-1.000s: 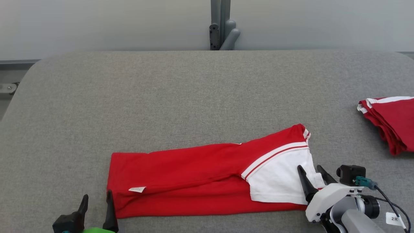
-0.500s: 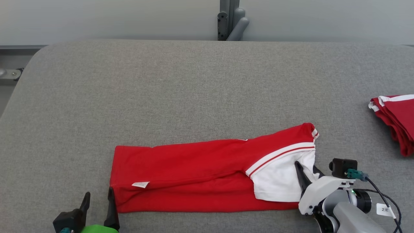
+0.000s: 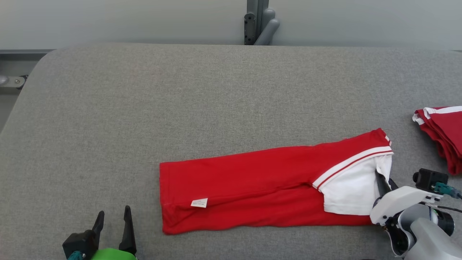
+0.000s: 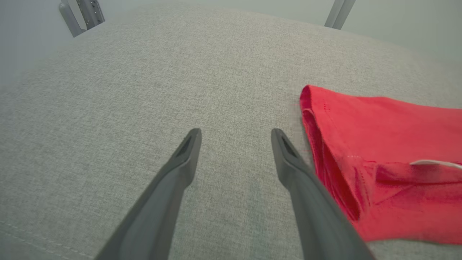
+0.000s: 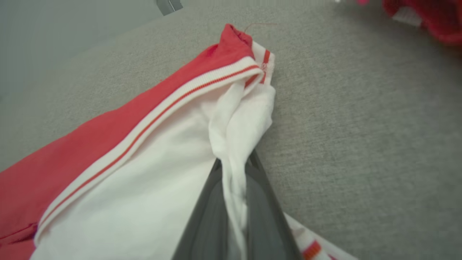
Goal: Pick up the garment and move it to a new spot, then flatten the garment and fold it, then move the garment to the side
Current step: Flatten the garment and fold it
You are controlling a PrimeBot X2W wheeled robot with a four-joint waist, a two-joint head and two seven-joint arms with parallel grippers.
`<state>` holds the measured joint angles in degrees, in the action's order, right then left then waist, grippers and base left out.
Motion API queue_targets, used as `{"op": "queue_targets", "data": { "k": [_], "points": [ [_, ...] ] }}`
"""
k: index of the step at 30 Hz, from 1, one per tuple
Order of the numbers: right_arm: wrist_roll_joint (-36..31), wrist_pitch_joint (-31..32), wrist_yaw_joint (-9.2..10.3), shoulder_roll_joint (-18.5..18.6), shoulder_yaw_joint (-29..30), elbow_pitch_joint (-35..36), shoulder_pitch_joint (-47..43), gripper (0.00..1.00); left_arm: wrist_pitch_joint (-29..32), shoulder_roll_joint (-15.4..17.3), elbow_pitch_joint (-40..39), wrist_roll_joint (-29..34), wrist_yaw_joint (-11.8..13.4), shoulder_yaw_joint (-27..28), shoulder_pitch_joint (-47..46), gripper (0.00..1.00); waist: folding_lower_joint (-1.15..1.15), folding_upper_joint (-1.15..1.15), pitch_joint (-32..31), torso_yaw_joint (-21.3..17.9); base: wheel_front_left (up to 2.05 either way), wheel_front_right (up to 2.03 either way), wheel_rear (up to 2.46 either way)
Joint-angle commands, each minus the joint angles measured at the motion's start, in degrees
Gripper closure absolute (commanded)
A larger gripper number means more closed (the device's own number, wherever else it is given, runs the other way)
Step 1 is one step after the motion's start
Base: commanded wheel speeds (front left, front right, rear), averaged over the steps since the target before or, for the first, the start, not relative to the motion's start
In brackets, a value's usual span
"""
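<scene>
The garment (image 3: 252,184) is a red shirt with a white, red-striped end, folded into a long band across the near part of the grey table (image 3: 180,90). My right gripper (image 3: 380,180) is shut on the white end, and in the right wrist view the white cloth (image 5: 238,122) is bunched between the fingers (image 5: 205,213) of that gripper (image 5: 234,162). My left gripper (image 3: 112,216) stands open at the lower left, apart from the garment's red hem. In the left wrist view that gripper (image 4: 234,133) has bare table between its fingers, with the red hem (image 4: 389,144) just to their right.
A second red and white folded garment (image 3: 442,133) lies at the table's right edge, also seen in the right wrist view as red cloth (image 5: 426,18) at the top right. A grey post (image 3: 258,21) stands behind the table's far edge.
My right gripper has shut on the white end and dragged the garment to the right along the table. The left gripper has stayed open in place. The camera shifted early on.
</scene>
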<state>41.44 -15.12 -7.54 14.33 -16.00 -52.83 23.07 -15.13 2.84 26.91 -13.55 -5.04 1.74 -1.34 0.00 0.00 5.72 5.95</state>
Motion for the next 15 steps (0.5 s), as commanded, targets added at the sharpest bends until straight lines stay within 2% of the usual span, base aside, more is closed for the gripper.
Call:
{"op": "queue_targets", "data": {
  "k": [1, 5, 7, 11, 15],
  "points": [
    [-1.14, 0.02, 0.12, 0.34, 1.97, 0.59, -1.39, 1.00, 0.04, 0.19, -0.06, -0.22, 0.05, 0.09, 0.25, 0.00, 0.00, 0.00, -0.20, -0.25, 0.00, 0.00, 0.00],
    [-5.58, -0.06, 0.12, 0.79, 9.08, 4.19, -3.48, 1.00, 0.04, 0.18, 0.38, -0.64, -0.25, -0.12, 0.89, 0.00, 0.00, 0.00, -0.75, -1.60, 0.00, 0.00, 0.00],
    [-7.23, -0.06, 0.11, -0.23, 9.47, 7.40, -4.33, 1.00, 0.04, 0.18, 0.56, -0.79, -0.30, -0.39, 0.98, 0.00, 0.00, 0.00, -1.10, -2.23, 0.00, 0.00, 0.00],
    [-9.60, -0.06, 0.07, -1.63, 4.51, 15.71, -6.31, 1.00, 0.04, 0.19, 0.93, -0.76, -0.44, -1.04, 1.54, 0.00, 0.00, 0.00, -2.19, -3.64, 0.00, 0.00, 0.00],
    [-8.91, 0.38, 0.06, -2.08, -4.92, 22.83, -7.46, 1.00, 0.03, 0.18, 1.55, -1.00, -0.65, -1.79, 1.79, 0.00, 0.00, 0.00, -3.36, -4.60, 0.00, 0.00, 0.00]
  ]
}}
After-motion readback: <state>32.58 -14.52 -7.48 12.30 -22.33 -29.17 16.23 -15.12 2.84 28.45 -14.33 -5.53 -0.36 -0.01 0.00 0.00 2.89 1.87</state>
